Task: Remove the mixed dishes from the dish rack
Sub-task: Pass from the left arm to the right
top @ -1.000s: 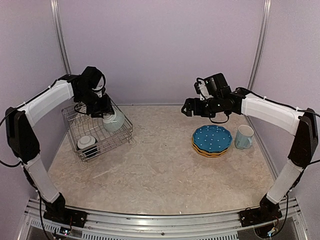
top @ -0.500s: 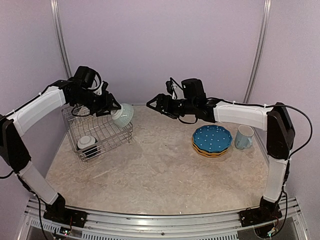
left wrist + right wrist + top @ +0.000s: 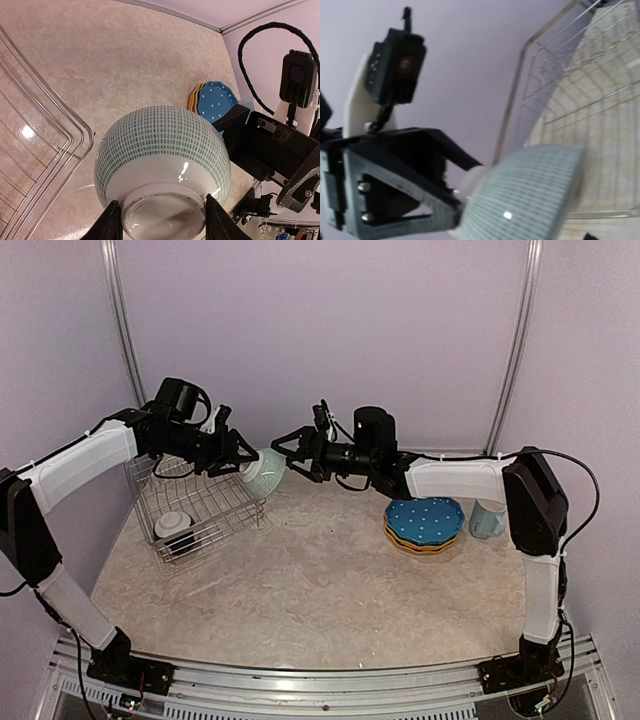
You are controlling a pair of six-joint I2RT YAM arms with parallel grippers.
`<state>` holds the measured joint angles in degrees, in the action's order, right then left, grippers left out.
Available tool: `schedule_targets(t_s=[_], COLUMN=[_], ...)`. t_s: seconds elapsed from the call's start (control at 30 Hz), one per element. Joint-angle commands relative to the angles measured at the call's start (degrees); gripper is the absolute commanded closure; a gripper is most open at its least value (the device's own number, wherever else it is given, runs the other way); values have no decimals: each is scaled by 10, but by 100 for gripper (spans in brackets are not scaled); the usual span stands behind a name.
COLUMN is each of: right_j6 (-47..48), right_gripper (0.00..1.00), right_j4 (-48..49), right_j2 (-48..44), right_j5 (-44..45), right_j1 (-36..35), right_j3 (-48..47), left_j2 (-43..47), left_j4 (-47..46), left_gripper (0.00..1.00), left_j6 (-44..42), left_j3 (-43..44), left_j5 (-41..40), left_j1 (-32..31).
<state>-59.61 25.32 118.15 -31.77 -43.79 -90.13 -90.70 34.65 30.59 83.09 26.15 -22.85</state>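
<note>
Count: 2 bowls, 1 plate stack, 1 mug, 1 rack.
- Patterned bowl [image 3: 262, 468]: in the air, gripped at its foot by the left pincer [image 3: 240, 458], fingers [image 3: 112, 222] closed on either side of the foot ring.
- Small bowl [image 3: 173, 525]: sits in the dish rack [image 3: 205, 502].
- Plate stack [image 3: 425, 523]: blue dotted plate on top, orange-yellow rims under it; number beneath not clear.
- Light blue mug [image 3: 488, 517]: upright, just beside the stack.

Edges/room: the held bowl hangs just past the rack's right corner, above the table [image 3: 320, 590], between rack and stack. The stack is well apart from it.

Orientation: the bowl's axis is roughly level, foot to the left, mouth to the right.

Right pincer [image 3: 288, 454]: jaws spread, just beside the bowl's rim. Contact cannot be told.
</note>
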Motion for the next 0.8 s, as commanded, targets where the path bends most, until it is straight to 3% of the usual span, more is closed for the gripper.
schedule_targets(t_s=[0.0,0.47,0.63,0.77], right_j6=[-45,-174,-190,-169], right_gripper=[16,48,76,91], right_j4=[74,259,288,274], right_j2=[5,23,22,5], right_j5=[-32,-84,-86,-80], right_j1=[-9,-13,-13,-13], right_j3=[10,53,57,71], left_j2=[13,-5,-11,-10], left_j4=[-49,-69,-73,-70], left_gripper=[68,68,68,67], left_j6=[5,-16,-19,-27], left_j3=[-4,-7,-8,-9], left_j5=[33,72,81,74], left_j1=[-1,-2,-8,-14])
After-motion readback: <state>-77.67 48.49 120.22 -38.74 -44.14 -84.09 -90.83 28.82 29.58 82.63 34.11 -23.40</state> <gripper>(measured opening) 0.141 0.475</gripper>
